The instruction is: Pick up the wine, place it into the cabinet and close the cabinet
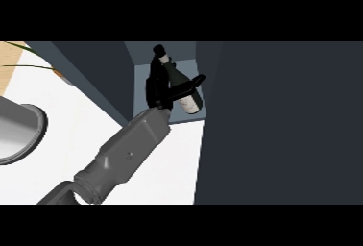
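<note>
Dark wine bottle (181, 84) inside the cabinet (166, 117), one hand (162, 93) curled round it; release and closing the cabinet door (276, 120) remain, I judge.

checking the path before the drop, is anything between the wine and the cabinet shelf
Nothing visible does. The wine bottle is already inside the open cabinet compartment, tilted, with the hand curled around it. The open door stands to the right, clear of the opening.
</note>
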Robot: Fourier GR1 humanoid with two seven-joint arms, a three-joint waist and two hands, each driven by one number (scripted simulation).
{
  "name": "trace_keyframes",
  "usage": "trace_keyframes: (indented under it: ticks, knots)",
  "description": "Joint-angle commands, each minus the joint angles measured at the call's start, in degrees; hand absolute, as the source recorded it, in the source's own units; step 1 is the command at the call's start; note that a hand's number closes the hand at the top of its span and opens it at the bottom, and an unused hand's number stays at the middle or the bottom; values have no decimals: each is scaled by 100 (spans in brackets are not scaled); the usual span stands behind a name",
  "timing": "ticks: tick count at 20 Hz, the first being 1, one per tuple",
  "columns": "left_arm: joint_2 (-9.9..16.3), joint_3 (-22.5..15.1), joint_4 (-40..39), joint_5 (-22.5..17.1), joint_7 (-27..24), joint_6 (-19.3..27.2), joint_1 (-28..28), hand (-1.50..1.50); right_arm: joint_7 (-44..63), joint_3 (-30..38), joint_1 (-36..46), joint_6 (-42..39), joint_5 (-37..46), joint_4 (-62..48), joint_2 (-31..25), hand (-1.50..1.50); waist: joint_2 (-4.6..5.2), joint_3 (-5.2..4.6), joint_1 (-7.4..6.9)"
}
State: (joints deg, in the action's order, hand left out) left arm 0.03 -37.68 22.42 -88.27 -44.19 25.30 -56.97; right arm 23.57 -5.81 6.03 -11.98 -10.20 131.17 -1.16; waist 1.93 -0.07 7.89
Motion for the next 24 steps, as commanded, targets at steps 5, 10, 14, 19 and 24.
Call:
trace_keyframes:
  ticks: [5, 10, 14, 19, 24]
  knots:
    - [-3, -601, -337, 105, 142, 437, -341, -150, 69, 39, 231, 120, 25, -89, 51, -150, -12, 3, -75]
    - [-3, -842, -319, 222, 36, 474, -568, -150, 33, 196, 121, 7, -169, -112, -46, -150, -9, 6, -72]
    - [-3, -932, -94, 133, -169, 507, -447, -150, 158, -177, 91, 69, 49, -26, 58, -150, -32, 1, -107]
    - [-3, -1026, 285, -5, -614, 601, -201, -150, 21, 229, -4, -51, -202, -83, -102, -150, -56, 8, -177]
    - [-3, -1127, 396, -95, -731, 349, -85, -150, 179, 180, -9, 68, -107, 65, -79, -150, -91, 5, -324]
